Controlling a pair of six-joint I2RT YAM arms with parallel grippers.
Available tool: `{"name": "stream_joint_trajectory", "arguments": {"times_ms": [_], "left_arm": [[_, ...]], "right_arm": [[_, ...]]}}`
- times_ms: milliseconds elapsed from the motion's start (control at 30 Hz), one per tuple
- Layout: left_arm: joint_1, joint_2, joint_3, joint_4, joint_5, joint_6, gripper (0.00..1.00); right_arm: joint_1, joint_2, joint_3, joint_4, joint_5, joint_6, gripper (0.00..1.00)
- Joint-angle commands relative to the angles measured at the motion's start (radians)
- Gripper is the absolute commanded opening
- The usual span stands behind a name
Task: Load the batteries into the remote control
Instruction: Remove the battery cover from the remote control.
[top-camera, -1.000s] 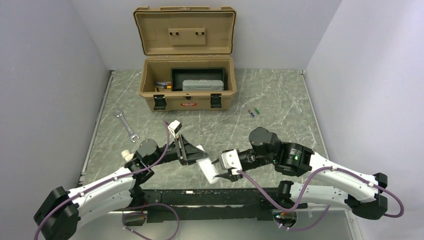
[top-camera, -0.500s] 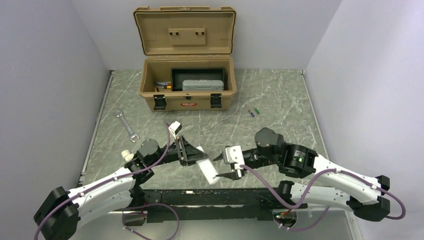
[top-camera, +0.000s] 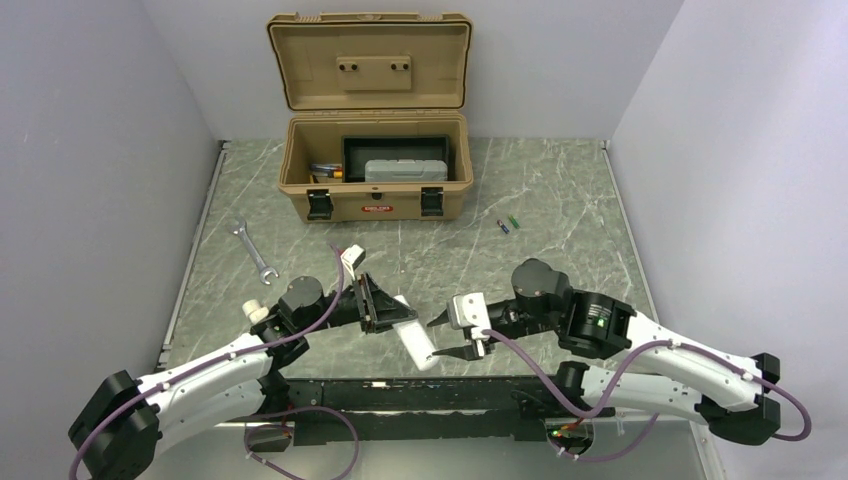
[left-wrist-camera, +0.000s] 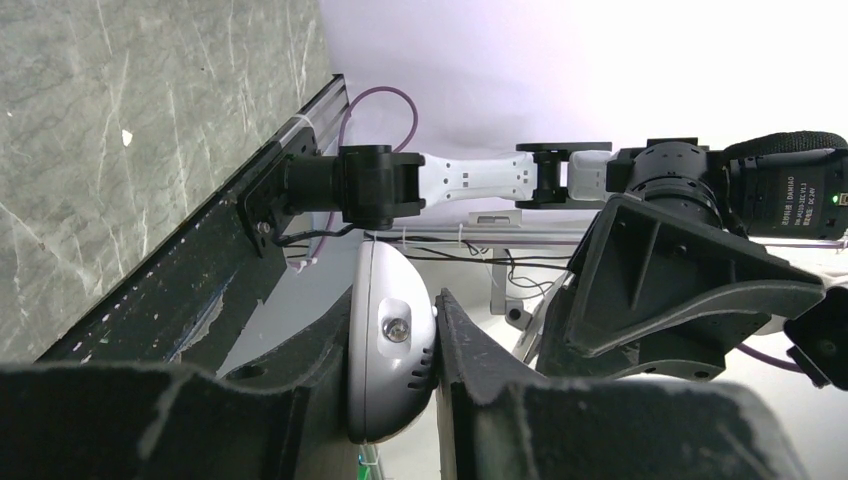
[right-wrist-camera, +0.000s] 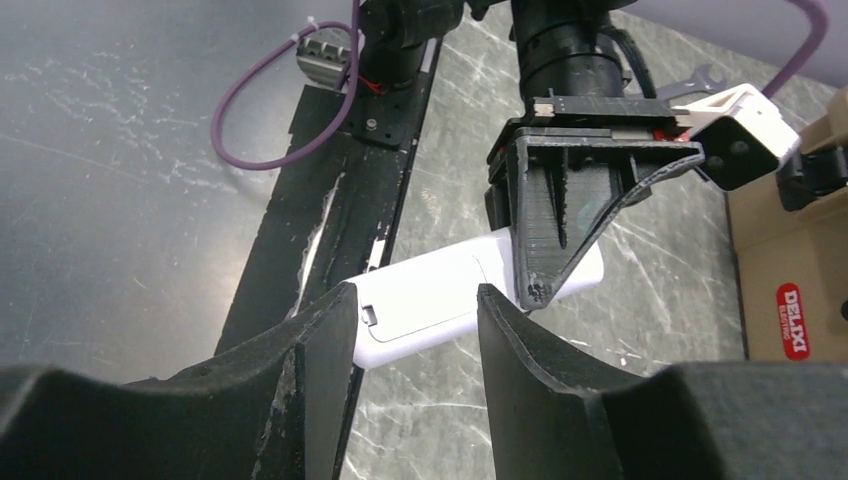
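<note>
My left gripper (top-camera: 392, 312) is shut on one end of the white remote control (top-camera: 415, 342) and holds it near the table's front edge. In the left wrist view the remote's rounded end (left-wrist-camera: 392, 352) sits clamped between the fingers. The right wrist view shows the remote's back (right-wrist-camera: 450, 295) with its battery cover closed. My right gripper (top-camera: 447, 334) is open, its fingertips just short of the remote without gripping it. The two batteries (top-camera: 509, 224), one dark purple and one green, lie on the table right of the toolbox.
An open tan toolbox (top-camera: 374, 180) stands at the back centre. A silver wrench (top-camera: 252, 251) lies at the left. A black rail (top-camera: 420, 392) runs along the table's front edge under the grippers.
My right gripper drew slightly right and opened a little more. The left gripper kept its hold and held the remote still.
</note>
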Motion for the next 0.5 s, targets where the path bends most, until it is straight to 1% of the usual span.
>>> {"name": "stream_joint_trajectory", "arguments": {"times_ms": [0,467], "left_arm": [[-0.004,-0.016,0.043,0.053,0.015,0.015,0.0],[-0.004,-0.016,0.026,0.103,0.032,-0.011,0.0]], "right_arm": [[-0.004,0.04,0.009,0.03,-0.071,-0.035,0.49],[-0.003,0.11,0.007,0.005,-0.11,-0.071,0.5]]}}
